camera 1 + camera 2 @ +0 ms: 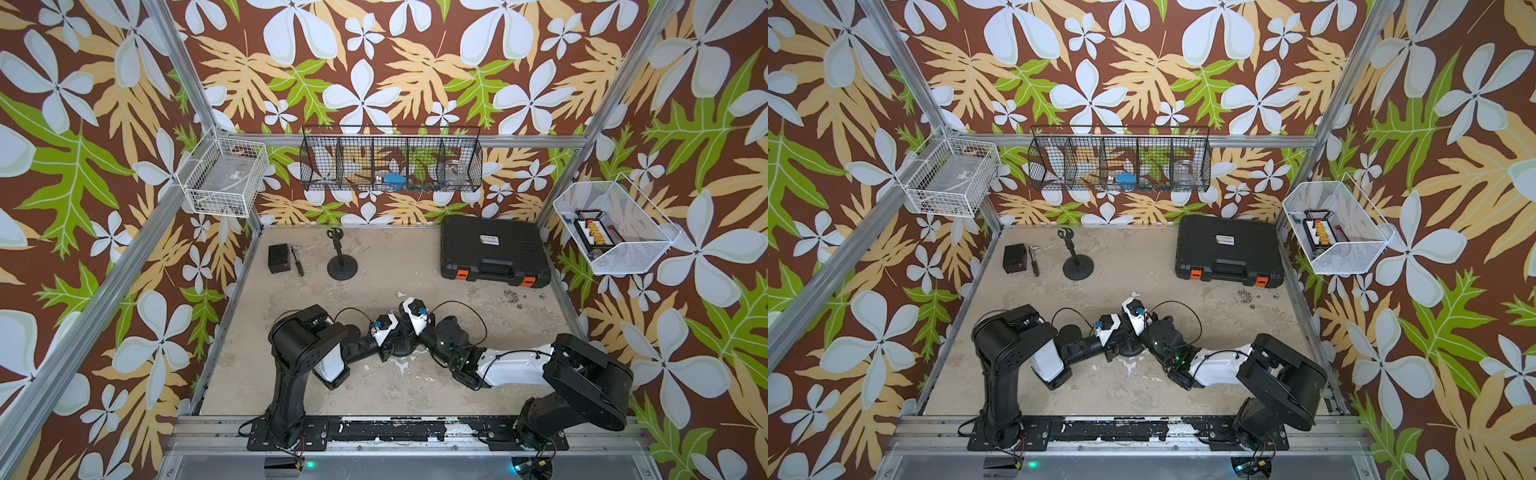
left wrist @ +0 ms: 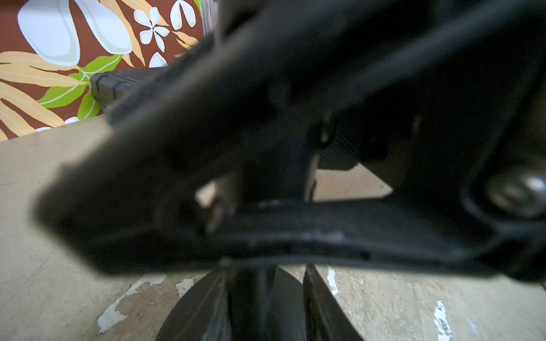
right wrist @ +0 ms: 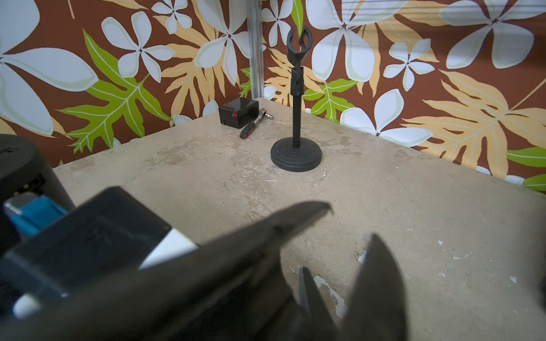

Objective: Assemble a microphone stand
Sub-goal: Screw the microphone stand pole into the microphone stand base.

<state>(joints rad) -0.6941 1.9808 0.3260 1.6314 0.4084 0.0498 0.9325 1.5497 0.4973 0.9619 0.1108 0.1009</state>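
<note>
The left gripper (image 1: 392,345) and right gripper (image 1: 409,343) are crowding nose to nose over a dark round base (image 1: 402,352) just beneath them, seemingly fitting a part onto it; whether either is spread or pinching I am failing to tell; a microphone stand (image 1: 342,257) is standing upright well beyond them; steady alignment is looking needed next.

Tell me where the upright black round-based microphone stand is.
In both top views the upright black microphone stand stands at the back left of the beige table, just right of the black-handled hand tool and small black box, touching neither.
</note>
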